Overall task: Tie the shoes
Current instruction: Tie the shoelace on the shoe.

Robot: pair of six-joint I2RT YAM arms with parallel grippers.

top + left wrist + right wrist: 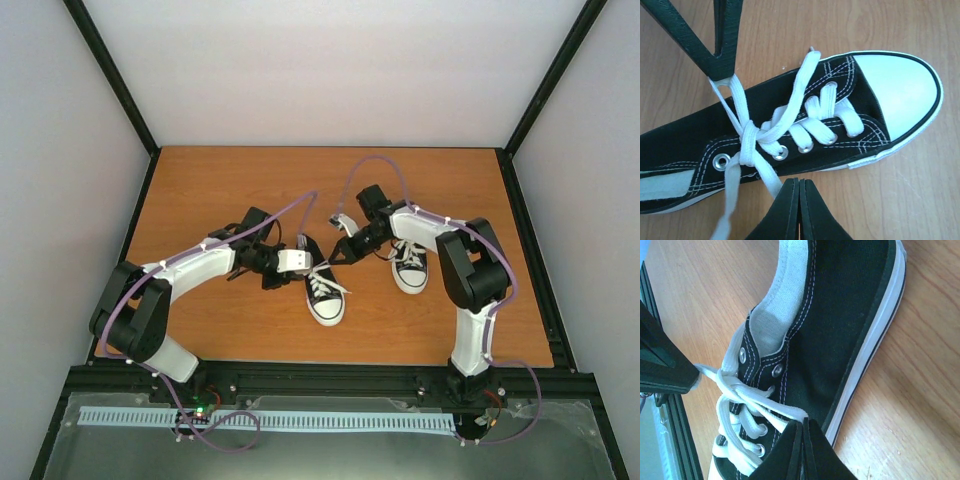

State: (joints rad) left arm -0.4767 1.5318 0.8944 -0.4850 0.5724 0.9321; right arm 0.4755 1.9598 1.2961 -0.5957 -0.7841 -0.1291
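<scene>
Tightening appears to be the step in hand, on the shoe (326, 298) that lies on the table (220, 190) between the two arms, toe cap toward their bases. The left gripper (799, 192) has its fingers pressed together, with a short lace strand (769, 179) from the knot pinched at their tips. The right gripper (803, 429) is likewise closed. In the left wrist view its tips clamp what looks like a loop (726, 97) drawn out to the opposite side of the shoe. A first knot (747, 137) sits cinched over the top eyelets. One tail (730, 200) trails off past the sole, and another length of lace (801, 80) lies loose across the tongue. Whether the strand in the left gripper is a second loop or a single end cannot be told, so a finished bow is not confirmed. In the inspector's judgement this shoe is partly tied, with the bow yet to be completed or pulled snug. The second shoe (410, 270) lies beside the right arm, apart from both grippers. Its laces are too small in view to rate as tied or untied.
</scene>
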